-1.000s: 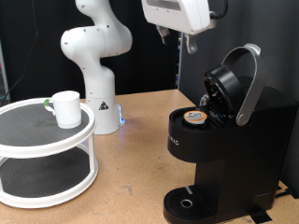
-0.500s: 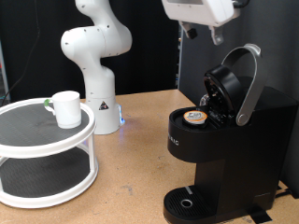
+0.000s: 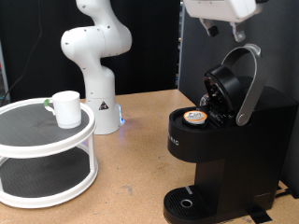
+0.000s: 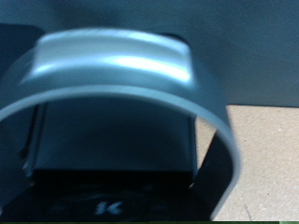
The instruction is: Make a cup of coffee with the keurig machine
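Exterior view: the gripper (image 3: 231,32) hangs at the frame's upper edge, at about 12 o'clock from the coffee maker (image 3: 224,149), just above the raised silver handle (image 3: 250,82) without touching it. Only short dark finger stubs show beneath the white hand, spread wide apart, and nothing is seen between the fingers. The lid (image 3: 222,90) stands tipped open, and a pod (image 3: 195,118) with a tan top sits in the chamber. The white mug (image 3: 66,108) stands on the top tier of a round two-level rack (image 3: 47,154) on the bench (image 3: 131,168), at about 9 o'clock from the machine, well apart. Wrist view shows the handle (image 4: 117,58) arching close across the blurred frame.
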Robot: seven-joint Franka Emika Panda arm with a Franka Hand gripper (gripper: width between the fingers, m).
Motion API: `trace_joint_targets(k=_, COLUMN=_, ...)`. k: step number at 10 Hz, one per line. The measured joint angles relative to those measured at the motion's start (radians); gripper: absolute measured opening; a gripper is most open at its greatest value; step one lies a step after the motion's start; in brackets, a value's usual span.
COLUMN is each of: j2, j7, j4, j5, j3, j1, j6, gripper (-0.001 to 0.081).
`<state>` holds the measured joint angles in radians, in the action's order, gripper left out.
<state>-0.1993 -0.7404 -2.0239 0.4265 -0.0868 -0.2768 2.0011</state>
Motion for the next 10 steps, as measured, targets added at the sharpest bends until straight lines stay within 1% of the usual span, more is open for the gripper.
trace_joint_targets(k=3, j2=0.042, j7=0.006, j4=0.049, j5=0.002, j3=0.022, j1=-0.004, j6=0.005, gripper=0.0805)
trace_joint_targets(k=5, j2=0.055, j7=0.006, j4=0.071, j5=0.004, j3=0.033, j1=-0.012, j6=-0.018, gripper=0.0805)
trace_joint_targets(k=8, j2=0.064, j7=0.055, j4=0.091, j5=0.004, j3=0.063, j1=-0.019, j6=-0.02, gripper=0.0792)
trace_joint_targets(k=10, j2=0.066, j7=0.096, j4=0.091, j5=0.001, j3=0.086, j1=-0.02, j6=-0.013, gripper=0.0434)
